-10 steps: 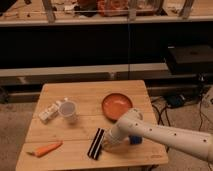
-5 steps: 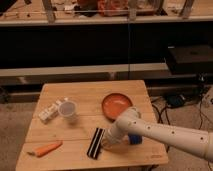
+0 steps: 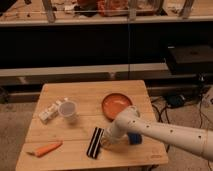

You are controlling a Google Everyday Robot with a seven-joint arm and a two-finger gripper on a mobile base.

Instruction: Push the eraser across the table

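Looking down at your workspace, you have a small square light-wood tabletop (image 3: 85,97) with a plank surface, set in front of dark shelving. The eraser (image 3: 94,142), a black oblong block with two pale stripes along its length, lies near the front edge, slightly right of centre, its long axis running roughly front to back. Your white arm (image 3: 165,132) reaches in from the right, and the end effector (image 3: 106,141) sits low at the eraser's right side, apparently touching it, though the contact is hard to make out. You cannot tell whether its fingers are spread or closed. A blue piece (image 3: 134,138) shows just below the arm. An orange plate (image 3: 116,105) rests behind the arm, a clear cup (image 3: 68,110) and a small white box (image 3: 50,112) stand at left, and a carrot (image 3: 45,149) lies at the front left corner.
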